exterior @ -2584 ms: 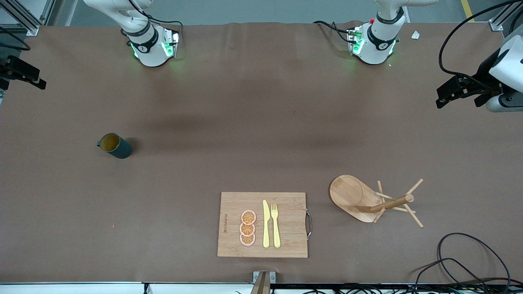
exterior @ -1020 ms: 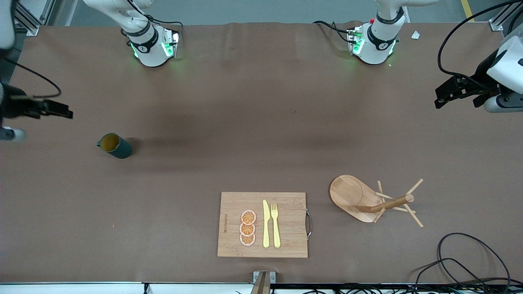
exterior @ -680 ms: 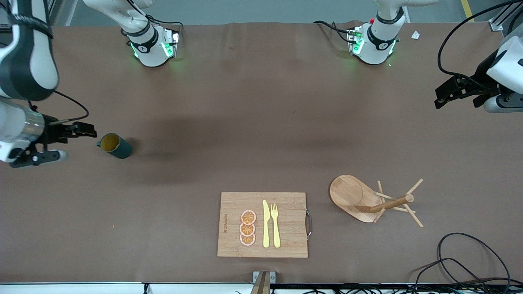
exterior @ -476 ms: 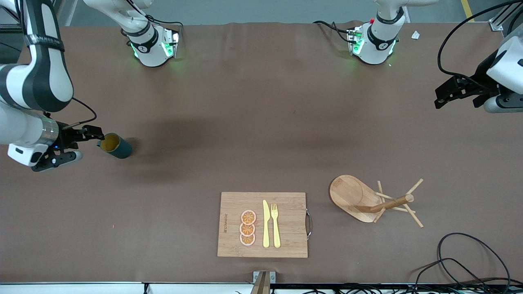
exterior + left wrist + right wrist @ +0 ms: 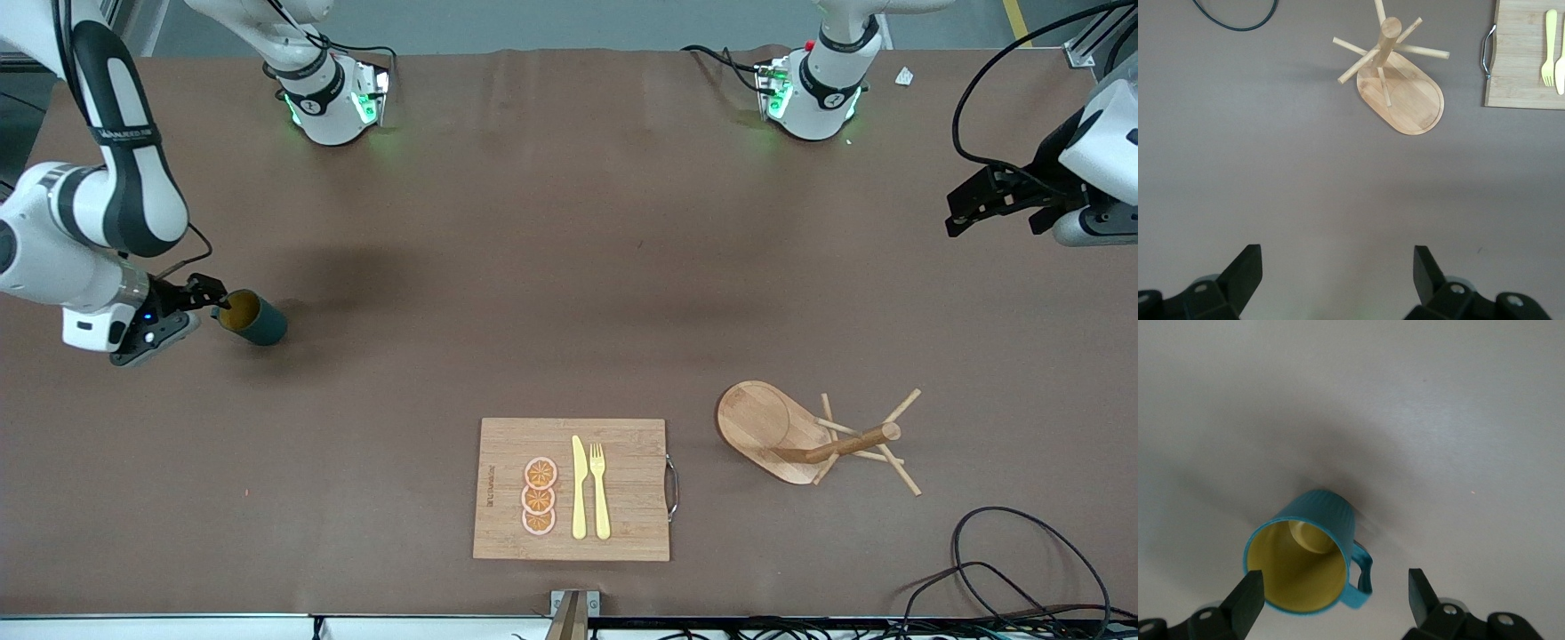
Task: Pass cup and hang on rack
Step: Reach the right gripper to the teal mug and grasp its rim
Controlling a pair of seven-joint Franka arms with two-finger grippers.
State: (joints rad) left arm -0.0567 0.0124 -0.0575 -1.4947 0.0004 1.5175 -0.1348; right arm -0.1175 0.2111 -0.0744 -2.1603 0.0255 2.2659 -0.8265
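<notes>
Since the earlier frame, right gripper [image 5: 206,296] has arrived at the cup [image 5: 252,318] (upright on the table): fingers [image 5: 1248,597] spread, still above its rim, not gripping. Left gripper [image 5: 996,197] waits released above the rack [image 5: 1399,90].

Robot lab: 4 arms [image 5: 107,178]

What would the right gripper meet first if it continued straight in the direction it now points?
Most likely the cup: the right gripper is open, with the cup's rim and handle below its fingers, so it would meet the rim, though depth is unclear.
</notes>
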